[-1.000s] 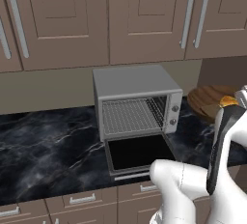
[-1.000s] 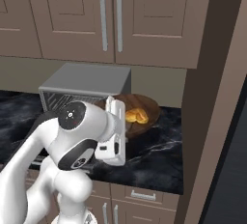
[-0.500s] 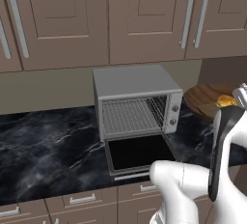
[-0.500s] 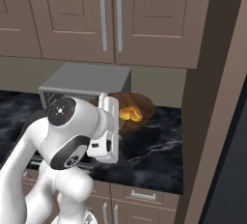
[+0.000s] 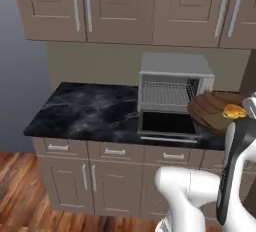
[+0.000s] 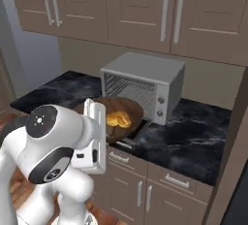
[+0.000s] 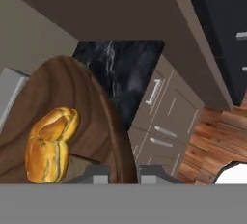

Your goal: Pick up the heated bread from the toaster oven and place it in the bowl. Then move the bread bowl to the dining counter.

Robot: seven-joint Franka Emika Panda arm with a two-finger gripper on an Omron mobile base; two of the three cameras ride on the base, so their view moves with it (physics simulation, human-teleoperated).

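Note:
The dark-brown wooden bowl [image 5: 212, 110] hangs off the counter in front of the toaster oven [image 5: 172, 83], whose glass door is dropped open and whose rack is bare. The golden heated bread [image 5: 233, 111] lies inside the bowl. In the hand view my gripper [image 7: 123, 175] is shut on the bowl's rim [image 7: 112, 121], with the bread [image 7: 50, 143] just left of the fingers. From the right base view the bowl [image 6: 127, 110] and bread [image 6: 118, 119] sit level beside my white hand, ahead of the oven [image 6: 145, 86].
The oven stands on a black marble wall counter [image 5: 85, 108] with taupe drawers below and upper cabinets [image 5: 125, 6] above. Wooden floor [image 5: 20, 191] shows at the lower left. A dark tall unit [image 6: 237, 200] borders the right.
The whole picture has shifted: the base has backed away from the counter, so floor and lower cabinets show. The bowl with the bread has come along in the gripper.

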